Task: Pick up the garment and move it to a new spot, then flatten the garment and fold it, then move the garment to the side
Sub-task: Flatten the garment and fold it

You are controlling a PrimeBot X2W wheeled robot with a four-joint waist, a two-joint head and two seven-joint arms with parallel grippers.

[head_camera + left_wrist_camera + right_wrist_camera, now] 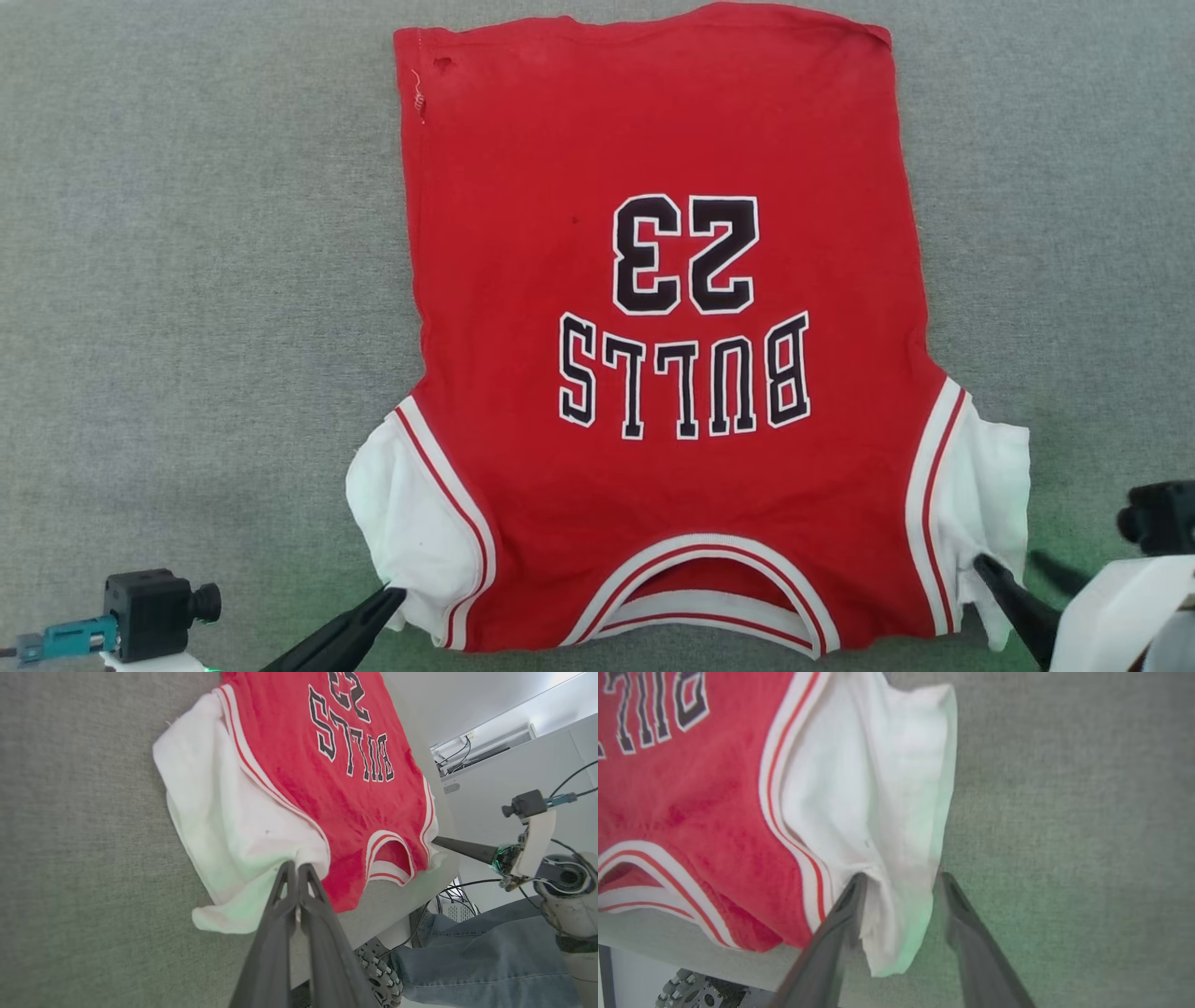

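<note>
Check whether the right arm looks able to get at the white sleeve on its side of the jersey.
Likely yes. The right gripper stands open with one finger on either side of the white sleeve of the garment, at the sleeve's near edge. Nothing else lies between the fingers and the cloth.

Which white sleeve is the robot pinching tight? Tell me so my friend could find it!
On the grey table lies the red garment, its neck hole nearest the robot. Look to its near corner on the robot's left: that white sleeve has the left gripper shut on its bottom edge. The other sleeve just sits between the open fingers of the right gripper.
</note>
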